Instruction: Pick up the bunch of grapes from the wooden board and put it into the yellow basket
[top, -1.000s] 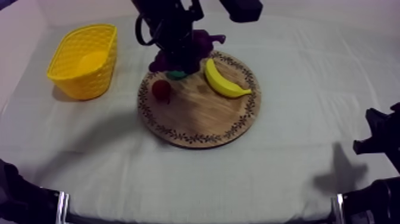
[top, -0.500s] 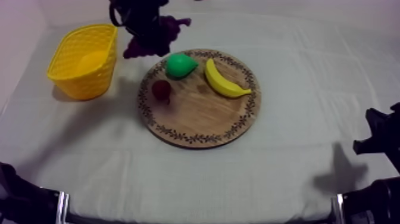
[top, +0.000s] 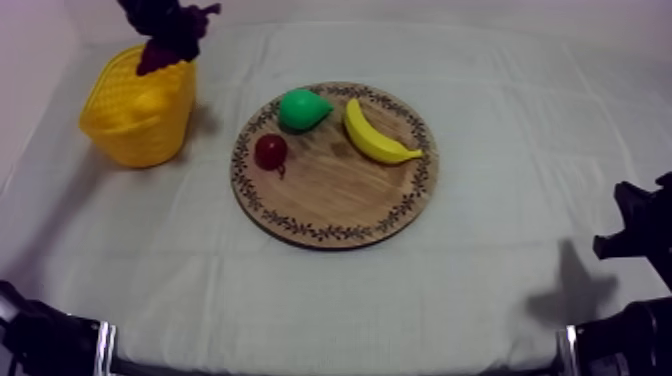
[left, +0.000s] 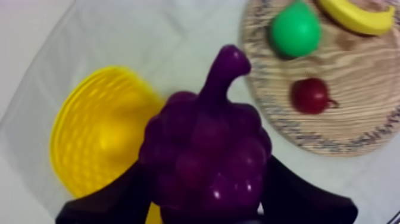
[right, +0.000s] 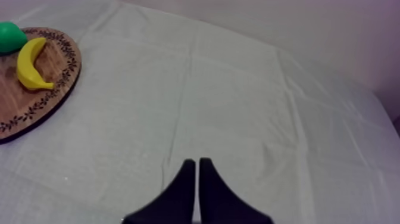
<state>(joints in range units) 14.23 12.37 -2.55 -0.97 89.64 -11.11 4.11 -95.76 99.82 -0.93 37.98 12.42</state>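
Note:
The purple bunch of grapes (top: 172, 30) hangs in the air over the far end of the yellow basket (top: 135, 105), held between the fingers of my left gripper (left: 205, 199). In the left wrist view the grapes (left: 205, 155) are close up, with the basket (left: 98, 146) below and beside them. The round wooden board (top: 335, 185) lies at the table's middle. My right gripper (right: 196, 184) rests shut above bare cloth at the right side of the table.
On the board lie a green pear (top: 302, 108), a banana (top: 375, 135) and a small red fruit (top: 270, 151). My right arm (top: 635, 240) rests at the lower right edge.
My left arm has carried the grapes off the board, to the left, until they hang over the basket. The pear has come into sight. The right arm has not moved.

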